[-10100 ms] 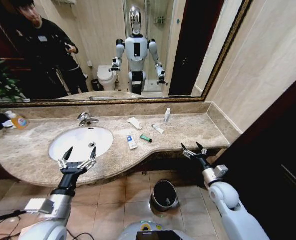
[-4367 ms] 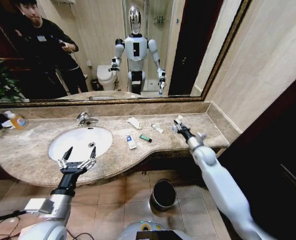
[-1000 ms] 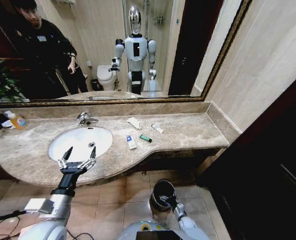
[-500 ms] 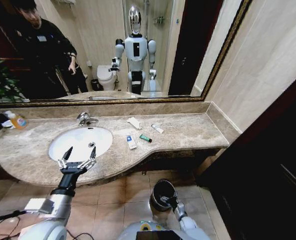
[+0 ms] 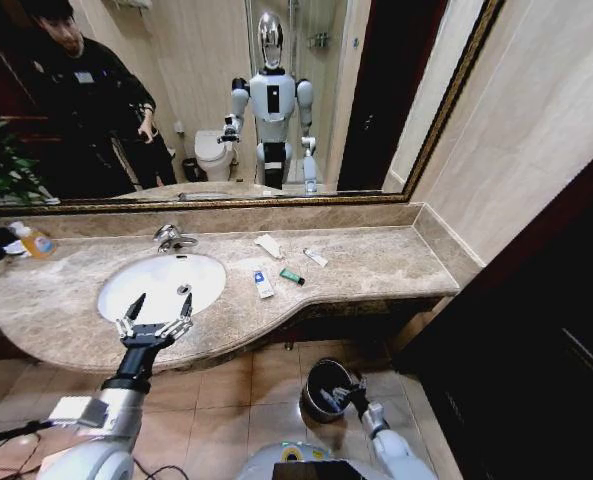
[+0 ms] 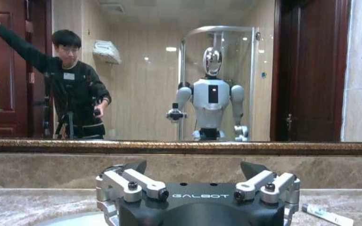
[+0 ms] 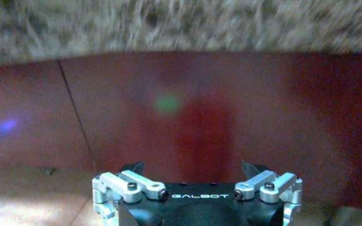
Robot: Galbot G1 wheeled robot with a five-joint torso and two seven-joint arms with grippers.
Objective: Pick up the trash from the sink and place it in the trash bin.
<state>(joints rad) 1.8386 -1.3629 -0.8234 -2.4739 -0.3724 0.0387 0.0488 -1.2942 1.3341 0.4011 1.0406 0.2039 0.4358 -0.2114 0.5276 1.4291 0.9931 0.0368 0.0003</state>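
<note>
Right gripper [image 5: 354, 392] low by the floor, at the near right edge of the trash bin [image 5: 321, 380], just over its rim. In the right wrist view, jaws spread wide, nothing between them, dark red panel ahead.

Left gripper [image 5: 154, 309] parked over the near rim of the sink [image 5: 204, 268], fingers splayed, empty.

On the counter [image 5: 376, 262], up and well away from the right gripper, to the right of the left one: blue-white packet [image 5: 263, 284], green stick [image 5: 292, 276], white sachet [image 5: 315, 257], crumpled white tissue [image 5: 269, 245]. All outside the basin.
</note>
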